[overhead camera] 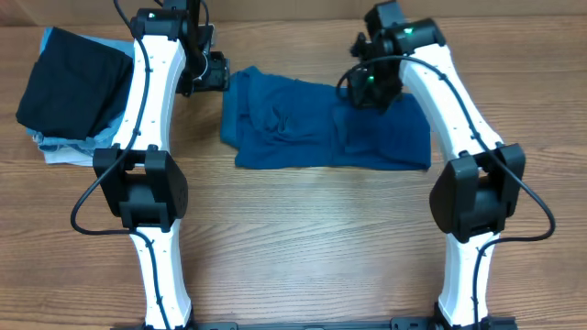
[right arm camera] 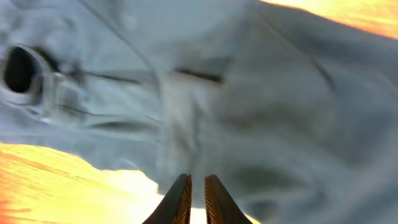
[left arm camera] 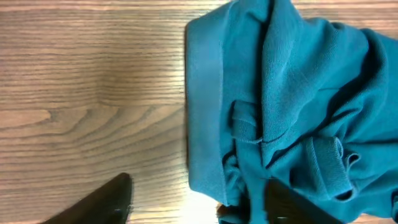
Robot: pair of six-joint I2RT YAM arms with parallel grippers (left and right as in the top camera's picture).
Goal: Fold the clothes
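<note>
The clothes (overhead camera: 321, 124) are one royal-blue T-shirt lying bunched in a wide strip across the middle of the wooden table. My left gripper (overhead camera: 215, 73) is at the shirt's top left corner. In the left wrist view the left gripper (left arm camera: 199, 205) stands open, one finger over bare wood and the other over the wrinkled shirt (left arm camera: 286, 99). My right gripper (overhead camera: 371, 87) hangs over the shirt's upper right part. In the blurred right wrist view the right gripper (right arm camera: 197, 186) has its fingers almost together, only a thin slit between them, above the shirt (right arm camera: 249, 93).
A black garment (overhead camera: 69, 87) lies on pale light-blue garments (overhead camera: 60, 151) at the table's far left. Bare wood (overhead camera: 312, 238) fills the front half of the table between the two arm bases.
</note>
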